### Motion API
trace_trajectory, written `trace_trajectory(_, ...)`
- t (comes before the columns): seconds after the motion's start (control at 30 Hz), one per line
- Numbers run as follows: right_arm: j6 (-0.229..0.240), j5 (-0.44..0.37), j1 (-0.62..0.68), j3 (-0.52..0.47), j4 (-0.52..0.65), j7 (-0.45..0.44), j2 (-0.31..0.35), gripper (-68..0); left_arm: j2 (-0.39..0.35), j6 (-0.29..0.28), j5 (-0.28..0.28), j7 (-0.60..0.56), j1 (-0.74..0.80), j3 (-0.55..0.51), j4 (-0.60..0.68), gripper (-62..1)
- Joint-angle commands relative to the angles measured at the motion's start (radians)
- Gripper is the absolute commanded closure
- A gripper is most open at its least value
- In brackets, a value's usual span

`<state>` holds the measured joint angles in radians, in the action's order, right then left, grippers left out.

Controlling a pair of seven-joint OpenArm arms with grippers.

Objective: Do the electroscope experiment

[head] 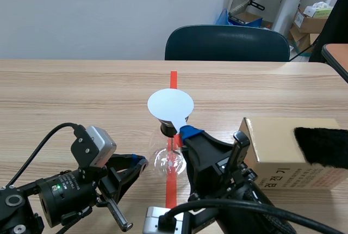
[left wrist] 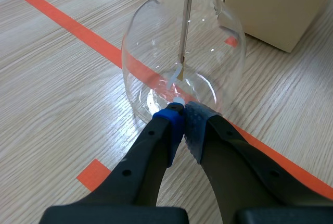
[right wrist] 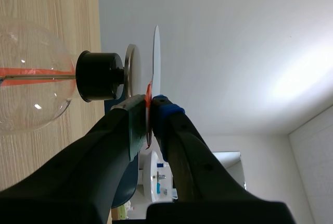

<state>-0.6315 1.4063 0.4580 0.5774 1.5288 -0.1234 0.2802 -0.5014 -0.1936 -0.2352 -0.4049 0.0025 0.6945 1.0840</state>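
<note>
Glass electroscope flask (head: 169, 160) stands on the red tape line on the surface (head: 81, 98), left hand (left wrist: 183, 117) clenched on nothing with its tips at the flask's base, right hand (right wrist: 150, 107) grasping the white disc (head: 170, 105) by its handle just above the flask's metal top plate (right wrist: 131, 70), cardboard box (head: 283, 152) nearby.

Glass electroscope flask (head: 169, 160) upright, black stopper (head: 167, 129) on top; white disc (head: 171, 105) level just above, seemingly not touching.

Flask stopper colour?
Black. The stopper shows best in the right wrist view.
</note>
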Motion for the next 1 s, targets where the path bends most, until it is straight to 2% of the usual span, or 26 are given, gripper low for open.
trace_trajectory(0.0,-0.012,0.000,-0.012,-0.007,0.018,0.004,0.011,-1.1,0.002,-0.003,-0.007,-0.014,-0.006,0.002,0.011,-4.2)
trace_trajectory(0.23,-0.012,0.000,-0.012,-0.007,0.018,0.084,0.011,-1.1,0.002,-0.003,-0.007,-0.014,-0.006,0.002,0.011,-4.2)
trace_trajectory(0.73,-0.012,0.000,-0.012,-0.007,0.018,0.461,0.011,-1.1,0.002,-0.003,-0.007,-0.014,-0.006,0.002,0.011,-4.2)
trace_trajectory(0.97,-0.012,0.000,-0.012,-0.007,0.018,0.526,0.011,-1.1,0.002,-0.003,-0.007,-0.014,-0.006,0.002,0.011,-4.2)
